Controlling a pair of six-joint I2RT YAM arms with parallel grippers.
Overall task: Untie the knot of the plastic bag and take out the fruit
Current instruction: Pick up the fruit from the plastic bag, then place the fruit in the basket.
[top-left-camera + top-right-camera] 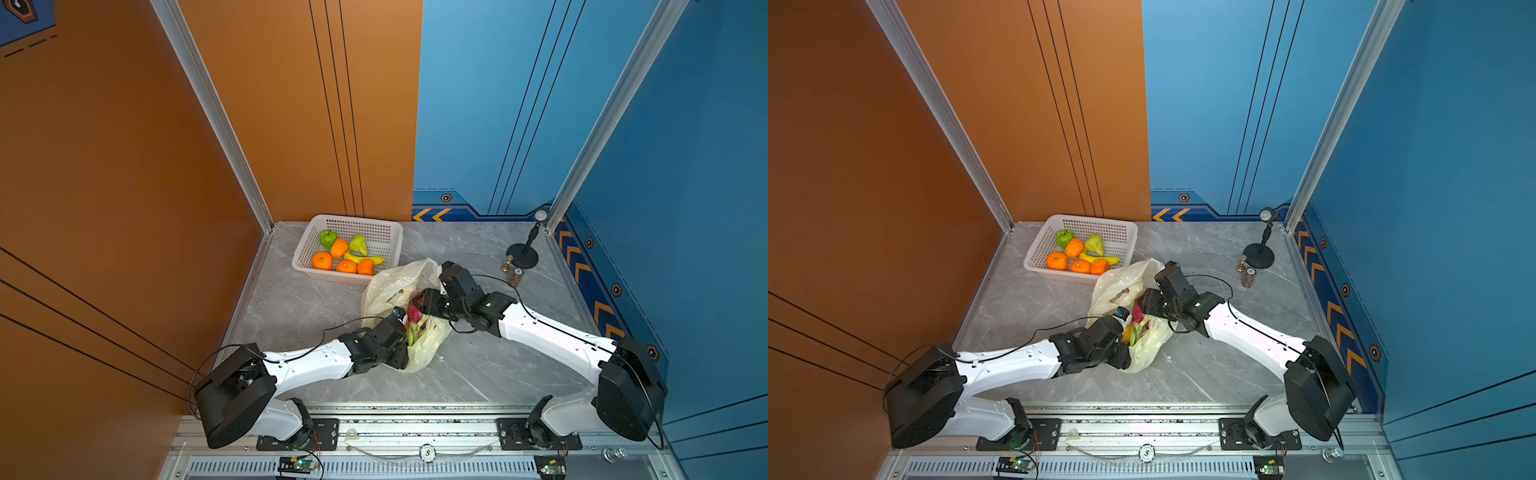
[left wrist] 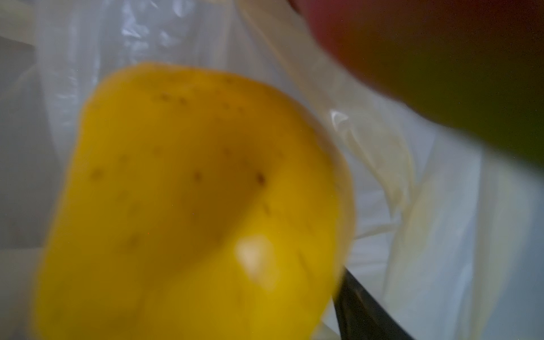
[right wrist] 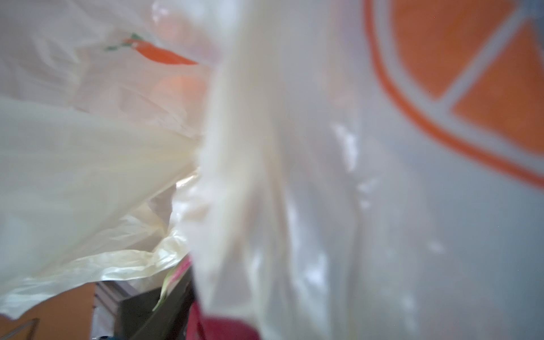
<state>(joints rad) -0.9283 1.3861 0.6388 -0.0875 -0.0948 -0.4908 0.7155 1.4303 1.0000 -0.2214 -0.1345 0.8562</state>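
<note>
Front rail (image 1: 415, 419) carries the left arm (image 1: 311, 361) and right arm (image 1: 552, 336), which reach across the gray table (image 1: 291, 303) in both top views. They meet at the bag (image 1: 386, 286), which lies crumpled and open-mouthed near the middle, just in front of the basket (image 1: 384, 239). The left gripper (image 1: 405, 338) is buried in the bag's near side. The right gripper (image 1: 422, 305) enters from the opposite side, against the dragon fruit (image 1: 413, 312) that shows pink and green in the opening. Whether either pair of jaws has a grip cannot be told from above. Four oranges (image 1: 322, 261), an apple (image 1: 328, 238), a pear (image 1: 358, 244) and a banana (image 1: 368, 259) sit in the basket at the table's far left corner.

Left wrist view: a yellow fruit (image 2: 191, 206), blurred and speckled, fills most of the frame inside the bag (image 2: 426, 220). The dragon fruit (image 2: 441, 59) is a dark red-green blur beside it. One black finger (image 2: 362, 309) edges the yellow fruit. How wide the jaws stand, or whether they hold it, cannot be told.

Right wrist view: folds of the bag (image 3: 279, 176) bearing an orange-slice print (image 3: 471, 59) crowd the lens. A finger (image 3: 153, 315) and a patch of the dragon fruit (image 3: 226, 329) show at the edge, and the grip is unclear.
</note>
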